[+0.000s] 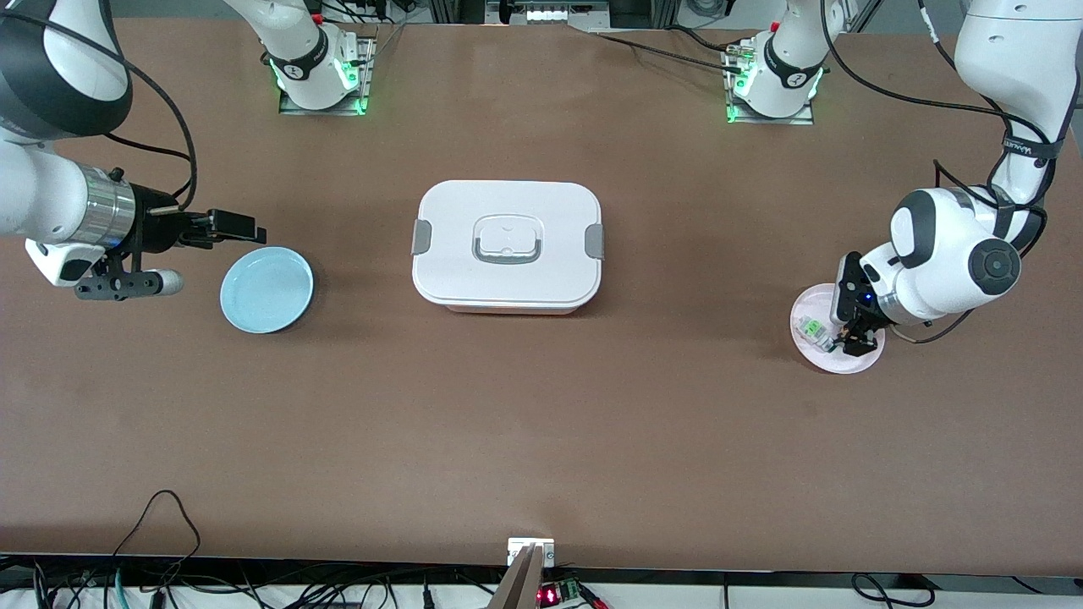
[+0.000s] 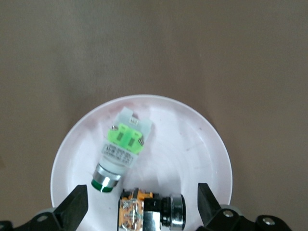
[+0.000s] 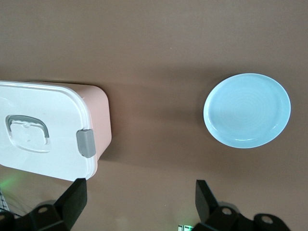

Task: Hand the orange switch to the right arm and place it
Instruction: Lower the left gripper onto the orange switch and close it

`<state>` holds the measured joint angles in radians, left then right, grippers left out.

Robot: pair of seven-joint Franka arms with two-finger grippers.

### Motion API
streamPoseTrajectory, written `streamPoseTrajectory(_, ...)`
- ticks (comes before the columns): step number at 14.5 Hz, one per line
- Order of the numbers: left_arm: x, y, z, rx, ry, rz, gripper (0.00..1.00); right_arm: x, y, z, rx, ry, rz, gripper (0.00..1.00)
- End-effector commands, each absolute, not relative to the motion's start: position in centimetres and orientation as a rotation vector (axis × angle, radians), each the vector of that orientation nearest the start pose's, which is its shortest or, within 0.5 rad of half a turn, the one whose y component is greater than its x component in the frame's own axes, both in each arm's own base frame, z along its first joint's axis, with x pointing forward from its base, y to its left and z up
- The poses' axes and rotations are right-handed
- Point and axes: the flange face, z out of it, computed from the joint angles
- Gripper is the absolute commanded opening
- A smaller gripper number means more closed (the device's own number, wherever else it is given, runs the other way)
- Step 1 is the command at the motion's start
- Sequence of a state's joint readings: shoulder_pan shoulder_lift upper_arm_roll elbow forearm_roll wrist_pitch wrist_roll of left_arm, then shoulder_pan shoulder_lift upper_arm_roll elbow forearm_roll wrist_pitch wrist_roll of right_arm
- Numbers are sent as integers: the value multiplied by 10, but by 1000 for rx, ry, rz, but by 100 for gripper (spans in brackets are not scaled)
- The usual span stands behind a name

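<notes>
The orange switch (image 2: 149,214), black with an orange section and a silver ring, lies on its side on a pale pink plate (image 2: 192,125) at the left arm's end of the table (image 1: 804,309). My left gripper (image 2: 142,207) is open just over the plate (image 1: 850,338), with one finger on each side of the switch, not touching it. In the front view the gripper hides the switch. My right gripper (image 1: 233,227) is open and empty in the air beside a light blue plate (image 1: 266,289), at the right arm's end; it shows in its wrist view (image 3: 140,197).
A green-and-white part (image 2: 120,147) lies on the pink plate beside the switch (image 1: 814,328). A white lidded box with grey latches (image 1: 508,245) stands mid-table and shows in the right wrist view (image 3: 43,130), as does the blue plate (image 3: 247,109).
</notes>
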<state>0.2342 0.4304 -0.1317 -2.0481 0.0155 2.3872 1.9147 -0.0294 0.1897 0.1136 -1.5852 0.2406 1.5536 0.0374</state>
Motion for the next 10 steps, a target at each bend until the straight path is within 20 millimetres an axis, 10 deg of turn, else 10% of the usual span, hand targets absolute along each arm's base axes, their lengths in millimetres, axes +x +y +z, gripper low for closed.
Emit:
streamPoseTrajectory(1, 584, 79, 223, -1976, 2546, -17, 100, 582, 93, 529, -2872, -94, 321, 100)
streamPoseTrajectory(10, 583, 102, 192, -2007, 2495, -51, 100, 584, 118, 514, -2867, -126, 312, 100)
